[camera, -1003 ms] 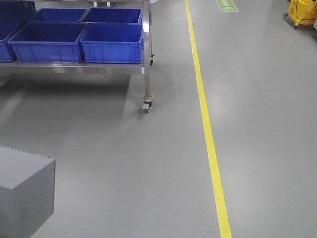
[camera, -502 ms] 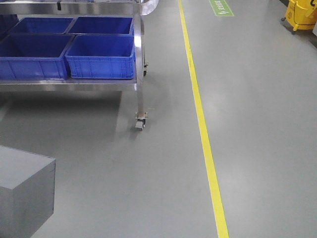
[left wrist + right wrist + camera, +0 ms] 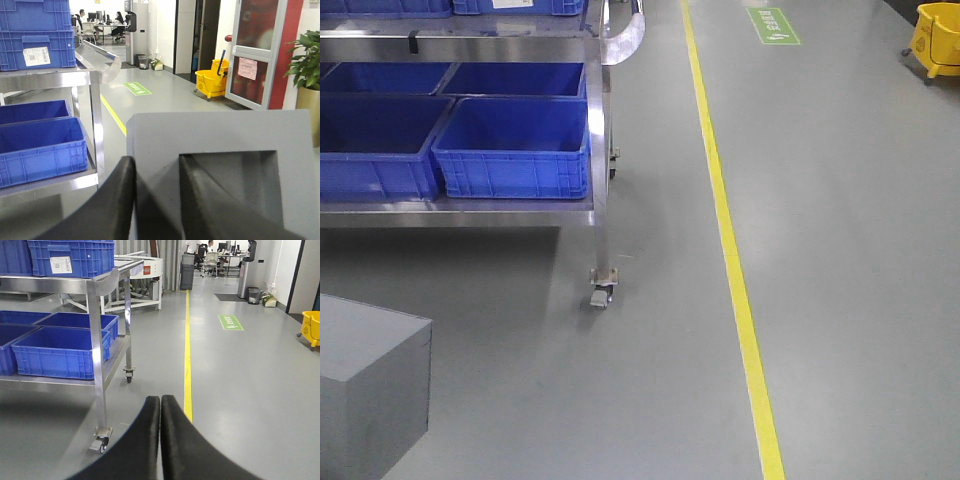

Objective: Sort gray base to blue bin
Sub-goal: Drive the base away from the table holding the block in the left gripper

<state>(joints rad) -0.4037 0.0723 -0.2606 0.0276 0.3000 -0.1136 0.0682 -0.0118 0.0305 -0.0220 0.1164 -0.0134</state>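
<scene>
Carrying looks to be the step in hand. The left gripper (image 3: 156, 161) is clamped on the matte gray base (image 3: 225, 131), a cube-like block with a shallow square recess in one face. One dark finger (image 3: 119, 200) lies against the block's outer side and the other reaches down into the recess, so the wall between them is pinched. In the front view the block shows at the lower left, well apart from the stainless steel wheeled cart (image 3: 597, 170). The right gripper (image 3: 160, 400) has its two fingers pressed together with nothing between them.

The glossy, deep rectangular blue bin (image 3: 515, 175) sits at the near corner of the cart's lower shelf, open at the top, with more tubs of the same kind beside and behind it. As I judge it, the base is not yet delivered. The next move calls for closing the gap to the cart and bringing the block over the thick rim, under the upper shelf, which seems to leave little headroom. Only then should the fingers spread.

Writing is scarce. A white label (image 3: 36, 56) on a blue crate stacked on the upper shelf carries print too small to read. The green floor sign (image 3: 773, 25) beside the yellow floor line (image 3: 740, 300) has white marks I cannot make out, and a pink notice (image 3: 247, 68) on the door is equally illegible. No brand name shows on the block or the tubs.
</scene>
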